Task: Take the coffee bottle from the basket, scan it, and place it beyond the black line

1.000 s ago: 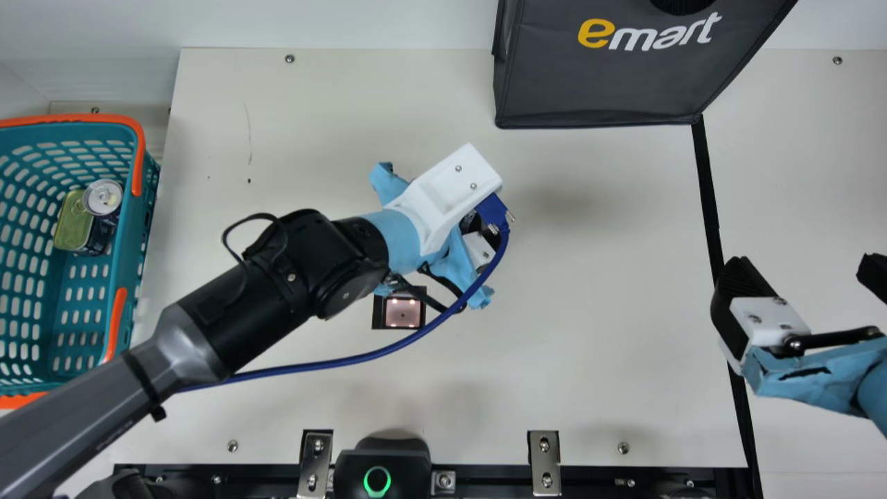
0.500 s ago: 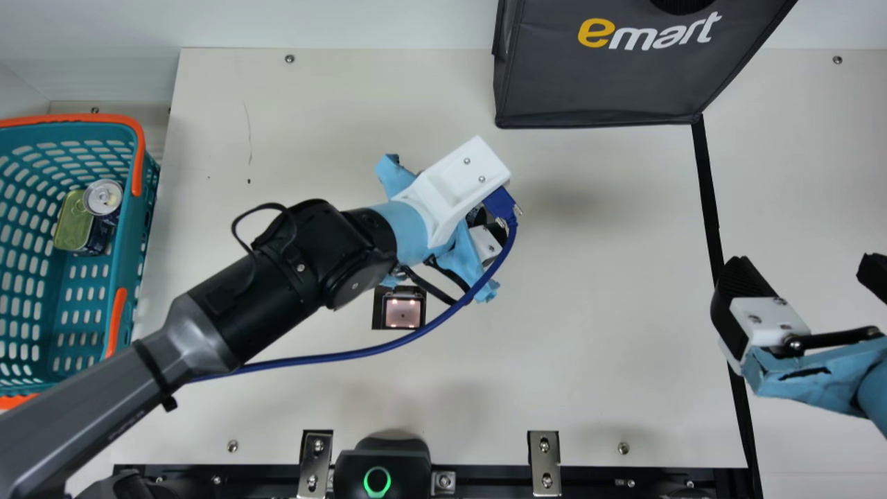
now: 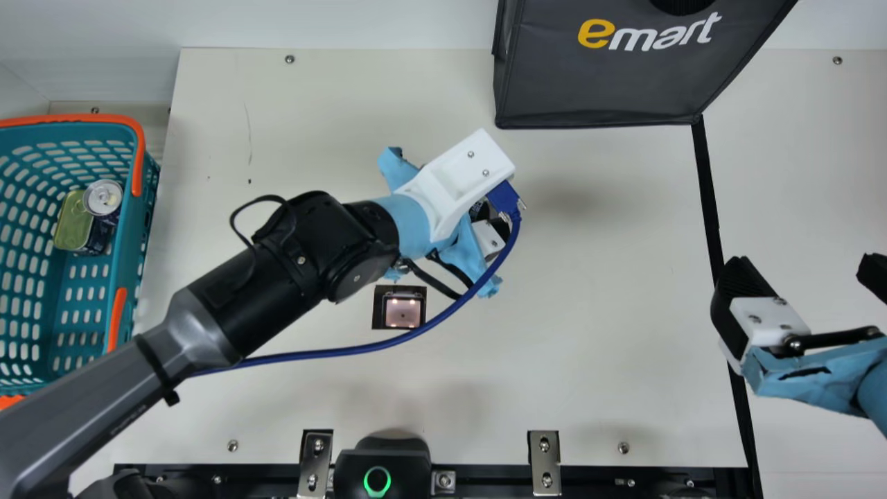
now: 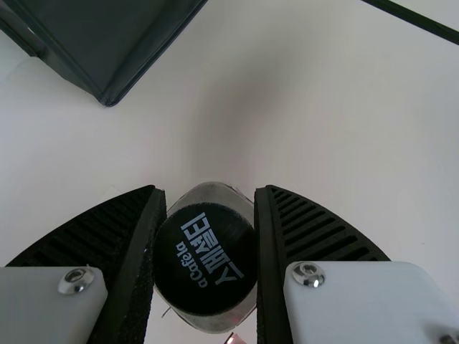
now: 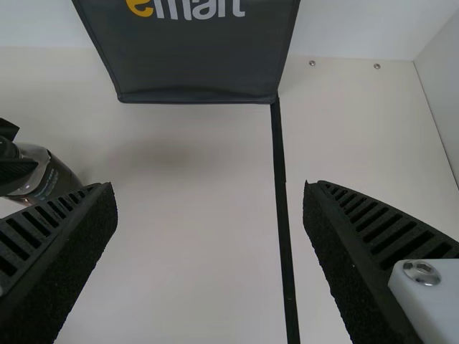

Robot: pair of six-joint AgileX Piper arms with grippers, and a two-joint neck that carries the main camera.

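Two small shifts to call in the main view: my left arm [image 3: 298, 267] slides up and a touch rightward, edging off the lit barcode scanner [image 3: 402, 310], whose dark frame now shows more fully than half a second ago. For the task, that likely means the bottle is leaving the scanning spot, though whether the scan has registered, I can't tell. My right gripper [image 3: 805, 270] keeps its place by the black line [image 3: 708, 187], and the two cans [image 3: 102, 197] sit unchanged in the teal basket [image 3: 132, 263].

Over to the left wrist view: my left gripper [image 4: 210, 190] has the coffee bottle [image 4: 206, 259] pinched between its ribbed pads, black cap towards the camera.

And the right wrist view: right gripper wide apart, nothing between its fingers, with the bottle off by the other gripper, still short of the line. Letting go of it here looks like the next job.
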